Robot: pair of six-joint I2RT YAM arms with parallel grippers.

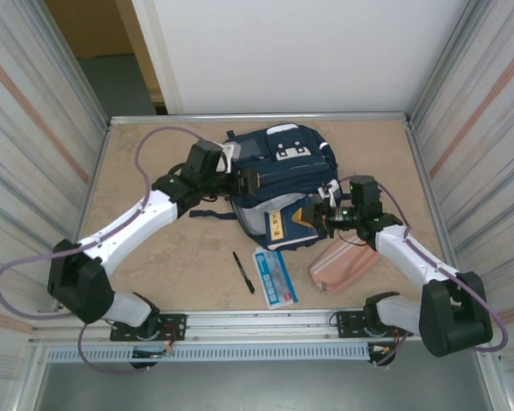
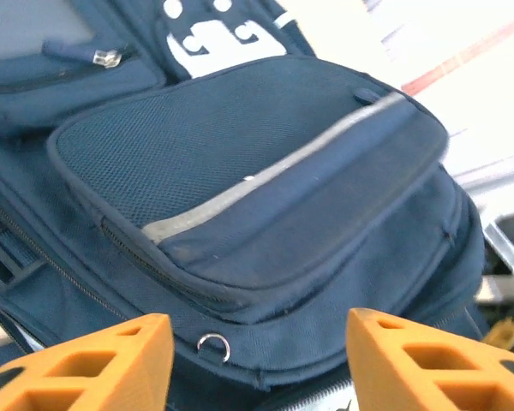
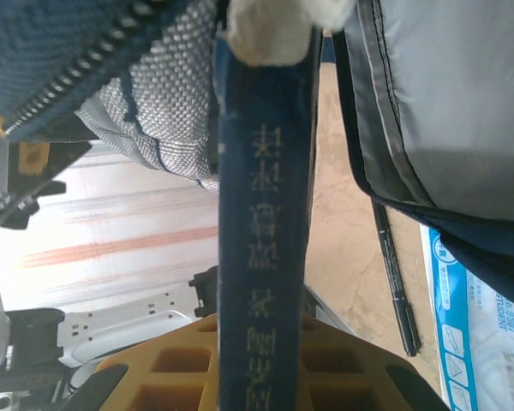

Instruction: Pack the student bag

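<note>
**Book gripped at the bag's mouth, left jaws released**

Student bag (image 1: 278, 175) lies flat on the surface (image 1: 171, 265), a little above the middle of the overhead frame. Its white patches are toward the top of that frame and its opening faces the lower edge.

The left jaws are at the bag's left side in the overhead view. In the left wrist view their orange fingers (image 2: 86, 364) stand apart at the bottom of the frame with nothing clamped between them. Past them rises the bag's mesh front pocket (image 2: 257, 171) with its grey stripe, and a small metal ring (image 2: 212, 345) sits on the fabric between the fingers.

The right jaws are at the lower right of the bag, clenched on a navy book (image 3: 261, 257). Its spine carries gold characters and runs up the middle of the right wrist view between the bag's zip edge and its grey lining (image 3: 445, 111). From overhead the book (image 1: 300, 216) rests at the bag's open mouth.

Below the bag, apart from it, lie three things:
- a black pen (image 1: 243, 271)
- just to its right, a blue and white packet (image 1: 276, 276)
- further right, a pink pencil pouch (image 1: 341, 265), close under the right arm
</note>
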